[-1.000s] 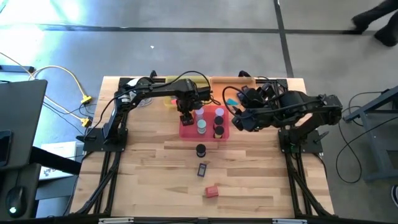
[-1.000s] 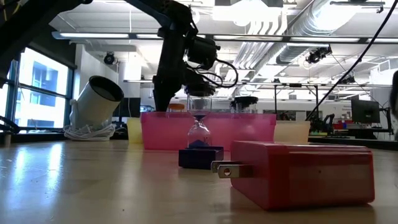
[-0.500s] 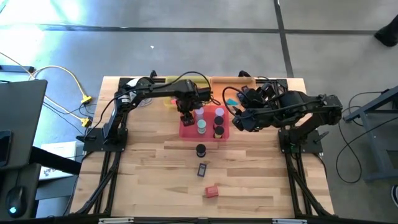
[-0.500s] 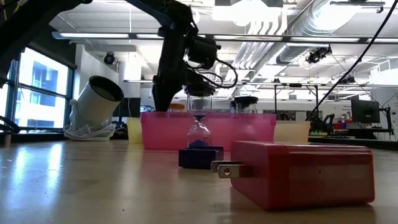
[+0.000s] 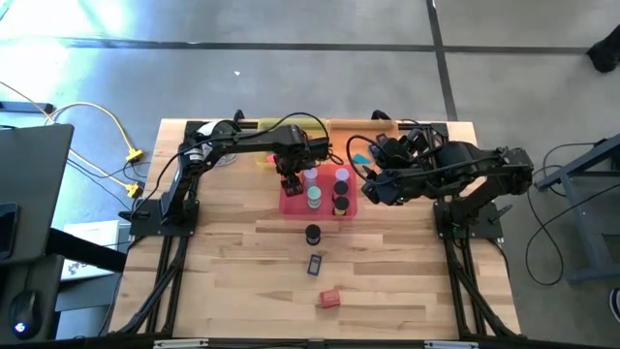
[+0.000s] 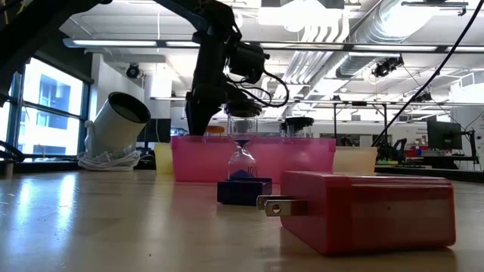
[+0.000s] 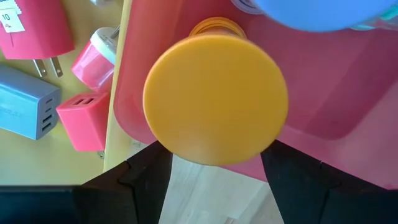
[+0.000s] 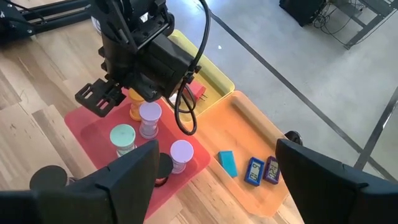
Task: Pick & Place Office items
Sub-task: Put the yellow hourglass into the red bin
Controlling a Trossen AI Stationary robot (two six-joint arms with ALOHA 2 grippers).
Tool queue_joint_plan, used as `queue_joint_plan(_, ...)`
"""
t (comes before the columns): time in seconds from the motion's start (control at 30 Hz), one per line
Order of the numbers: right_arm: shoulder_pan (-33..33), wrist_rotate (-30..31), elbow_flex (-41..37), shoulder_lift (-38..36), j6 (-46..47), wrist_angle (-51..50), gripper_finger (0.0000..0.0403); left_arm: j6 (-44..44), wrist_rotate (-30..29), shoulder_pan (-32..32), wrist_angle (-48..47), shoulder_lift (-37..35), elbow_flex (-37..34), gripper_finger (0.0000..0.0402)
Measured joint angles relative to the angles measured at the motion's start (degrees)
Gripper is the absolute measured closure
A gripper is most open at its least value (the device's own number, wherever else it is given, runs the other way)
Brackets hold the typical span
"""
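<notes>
An orange-capped hourglass [image 7: 214,99] is held between the fingers of the left gripper [image 5: 290,180] over the pink tray [image 5: 294,205], at the tray's corner nearest the yellow tray [image 8: 208,81]. The jaws are pinched on it from both sides, as seen in the left wrist view, where its round orange top fills the gap between the two dark fingers [image 7: 140,177]. Whether its base touches the tray floor cannot be told. Three more hourglasses are seen standing in the pink tray: a teal-capped one [image 8: 122,137] and two lilac-capped ones [image 8: 150,117], with two black-capped ones [image 5: 340,205] beside them.

On the bare table, a black-capped hourglass [image 5: 312,234], a dark blue block [image 5: 315,264] and a red plug adapter [image 5: 330,298] are set in a line toward the front edge. In the yellow tray, pink adapters [image 7: 83,114] and a blue charger [image 7: 25,111] are seen. In the orange tray [image 8: 249,137], three blue pieces [image 8: 227,163] are laid.

The right gripper [image 5: 373,186] is held just beside the pink tray, with its jaws spread and nothing between them.
</notes>
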Motion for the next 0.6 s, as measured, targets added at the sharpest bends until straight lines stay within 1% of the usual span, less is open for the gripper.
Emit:
queue_joint_plan(0.3,0.00,0.00,0.00,0.00,-0.11,0.00,0.0092,-0.62,0.42,0.00,-0.09,0.00,0.00,0.0164)
queue_joint_plan(0.47,0.61,0.01,0.00,0.00,0.02,0.00,0.0092,-0.74,3.63,0.02,-0.34,-0.05,0.00,0.0164)
queue_joint_plan(0.6,0.76,0.00,0.00,0.00,0.05,0.00,0.0092,-2.11,0.93,-0.35,-0.29,-0.05,0.00,0.0164)
